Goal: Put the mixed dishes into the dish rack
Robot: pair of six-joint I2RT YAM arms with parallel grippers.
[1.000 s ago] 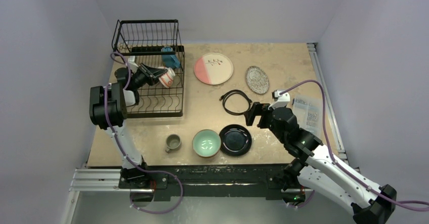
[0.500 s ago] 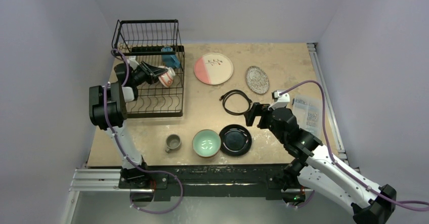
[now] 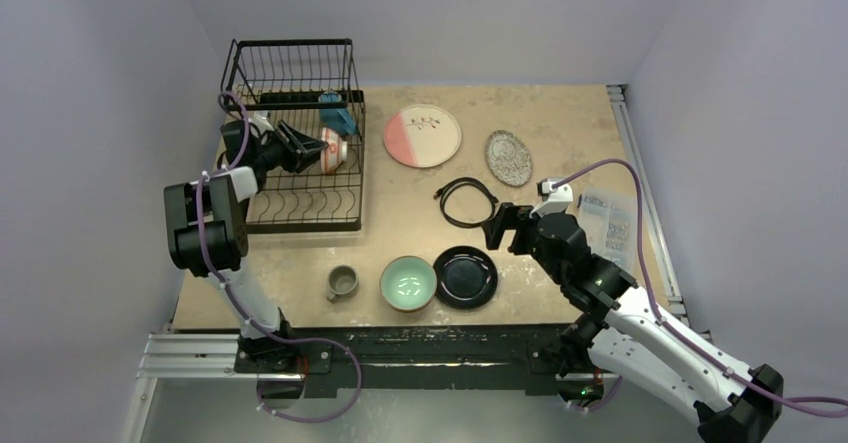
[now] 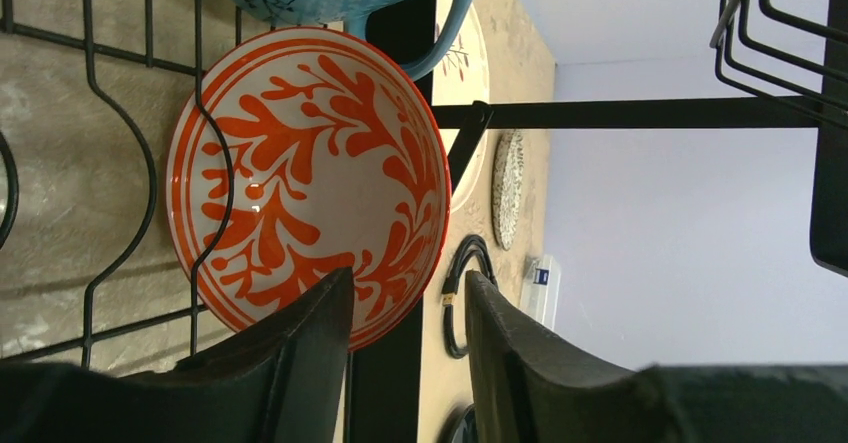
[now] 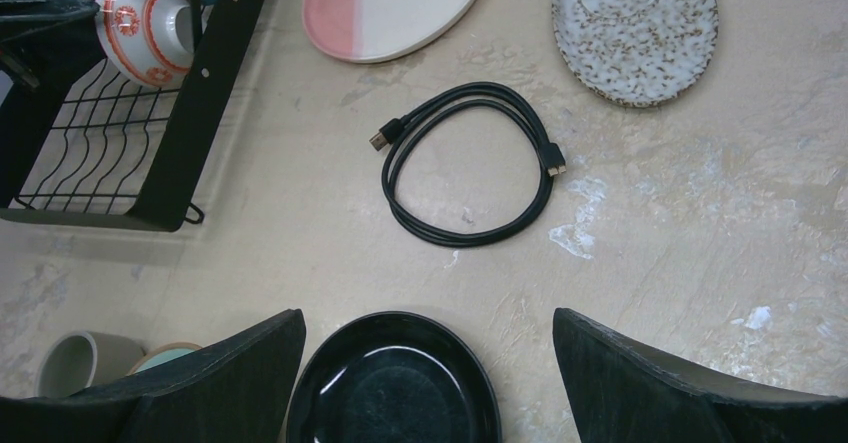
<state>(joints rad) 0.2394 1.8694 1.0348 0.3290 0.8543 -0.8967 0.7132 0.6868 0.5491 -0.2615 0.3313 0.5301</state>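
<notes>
One change since a second ago: your left fingers [image 4: 300,363], then pinching the red-patterned bowl [image 4: 310,183], now stand parted around its rim. Bowl lies on its side, orange leaf pattern showing, in the dish rack [image 3: 300,225], upper left of the top view. Right fingers [image 5: 200,383] spread wide above the black plate [image 5: 390,383], holding nothing.

Glossy blk plate [image 5: 392,388], blk wire rack [image 5: 213,83], matt mottled table [image 5: 300,253]

White bowl [image 4: 310,183] bears orange-red leafy fronds.
</notes>
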